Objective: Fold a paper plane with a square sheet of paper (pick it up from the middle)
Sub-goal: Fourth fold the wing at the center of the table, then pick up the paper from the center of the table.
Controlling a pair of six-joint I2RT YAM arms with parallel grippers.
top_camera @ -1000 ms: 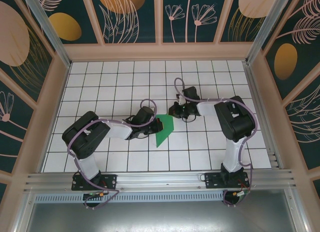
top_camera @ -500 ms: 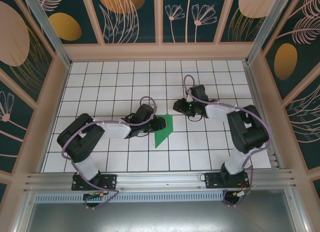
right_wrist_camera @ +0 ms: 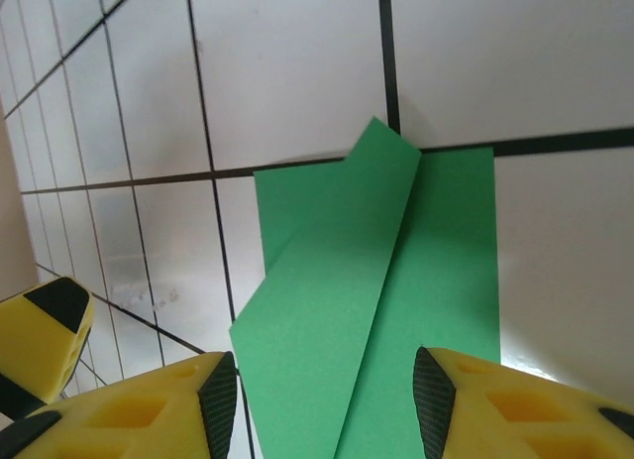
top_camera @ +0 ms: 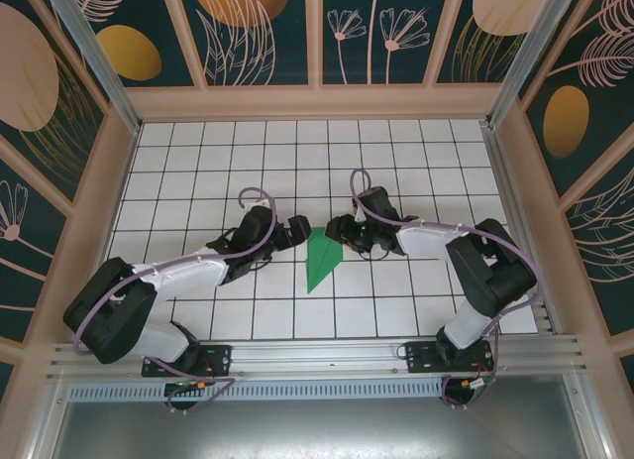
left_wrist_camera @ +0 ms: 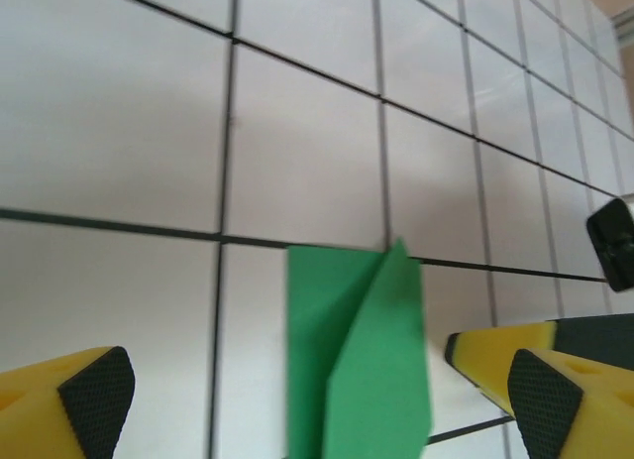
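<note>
The square sheet of paper (top_camera: 322,261) lies on the white grid table as a creased green shape, wide at the far end and tapering to a point toward me. One flap stands up along a centre crease (right_wrist_camera: 376,281). My left gripper (top_camera: 298,227) is at the paper's far left corner, open wide, its pads straddling the paper (left_wrist_camera: 352,380) without touching it. Opposite it, my right gripper (top_camera: 335,227) is at the far right corner and also open. In the right wrist view its pads (right_wrist_camera: 433,395) stand apart over the paper, with no grip on it.
The table (top_camera: 198,172) is a white tiled surface inside a raised wooden frame (top_camera: 317,102). A metal rail (top_camera: 317,355) runs along the near edge by the arm bases. The two grippers' fingers are very close together over the paper's far end.
Both grippers went from shut to open and let go of the paper. The left arm lifted its gripper higher, and the right gripper swung left to the paper's far end. The paper looks about as wide as before.
</note>
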